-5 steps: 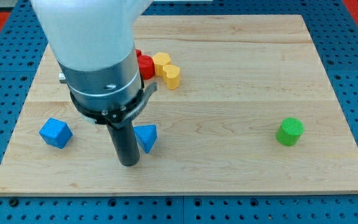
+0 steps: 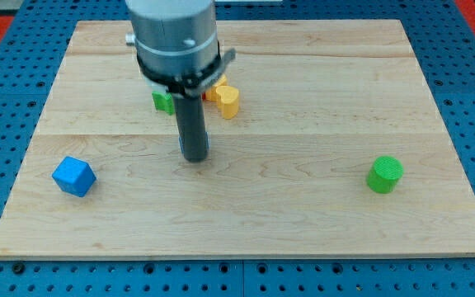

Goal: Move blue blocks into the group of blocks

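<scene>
My tip [image 2: 194, 157] rests on the wooden board [image 2: 303, 206] left of centre. A blue block [image 2: 205, 145] is almost wholly hidden behind the rod; only slivers show at the rod's left and right edges, touching it. A blue cube [image 2: 74, 176] lies alone at the view's lower left, far from the tip. The group lies just above the tip: a yellow block [image 2: 226, 100], a green block [image 2: 163, 101] and a bit of red [image 2: 218, 80], partly hidden by the arm.
A green cylinder [image 2: 384, 174] stands alone at the view's right. The arm's grey body [image 2: 175, 37] covers the top middle of the board. A blue pegboard [image 2: 7, 124] surrounds the board.
The arm and tip moved up the view and slightly right. The blue block near the tip was pushed up toward the group and is now mostly hidden. The green block has come into view.
</scene>
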`<move>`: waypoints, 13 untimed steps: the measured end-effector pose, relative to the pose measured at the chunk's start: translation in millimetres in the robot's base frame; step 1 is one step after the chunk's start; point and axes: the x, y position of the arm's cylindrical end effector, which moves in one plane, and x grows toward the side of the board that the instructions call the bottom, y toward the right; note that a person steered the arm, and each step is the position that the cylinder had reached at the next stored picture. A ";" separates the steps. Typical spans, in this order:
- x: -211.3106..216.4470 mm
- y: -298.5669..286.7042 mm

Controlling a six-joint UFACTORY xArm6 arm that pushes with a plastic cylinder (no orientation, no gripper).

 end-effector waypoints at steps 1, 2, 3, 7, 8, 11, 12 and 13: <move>-17.8 -5.4; -30.7 -6.0; 47.3 -6.0; 58.3 -165.9; 41.2 -130.8; 5.9 -38.8; 3.9 -32.0; -8.8 -32.2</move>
